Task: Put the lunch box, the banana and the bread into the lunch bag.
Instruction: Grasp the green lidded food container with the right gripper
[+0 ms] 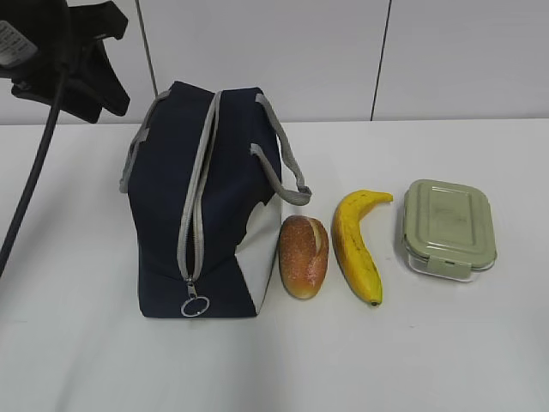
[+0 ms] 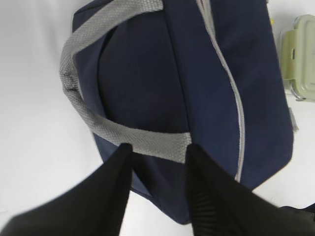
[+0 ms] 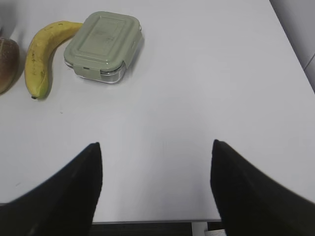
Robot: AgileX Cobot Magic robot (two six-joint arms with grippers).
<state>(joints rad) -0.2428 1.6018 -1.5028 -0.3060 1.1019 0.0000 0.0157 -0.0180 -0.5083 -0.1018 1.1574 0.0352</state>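
On my exterior feed the lunch bag (image 1: 210, 202) stood upright on the white worktop (image 1: 446, 343), navy fabric with a white side panel facing 3 o'clock. Its grey zipper (image 1: 196, 206) ran closed down the top ridge and ended in a ring pull (image 1: 195, 305) at the near 6 o'clock end; grey handles (image 1: 283, 159) drooped on both sides.

Just at the bag's 3 o'clock lay the bread (image 1: 304, 256), an oval golden-brown roll with a pale split, touching or almost touching the white panel; I could not tell which. Beside it lay the banana (image 1: 356, 245), yellow with dark tips, curving toward 1 o'clock. Further toward 3 o'clock, apart from the banana, sat the lunch box (image 1: 449, 228), clear-walled with a sage-green clipped lid.

The left end effector (image 2: 157, 162) hovered over the bag's handle (image 2: 83, 113), its dark fingers (image 2: 115, 191) spread apart and gripping nothing. The right end effector (image 3: 155, 182) hung above bare worktop, fingers (image 3: 78, 187) wide apart, with the lunch box at its 11 o'clock.
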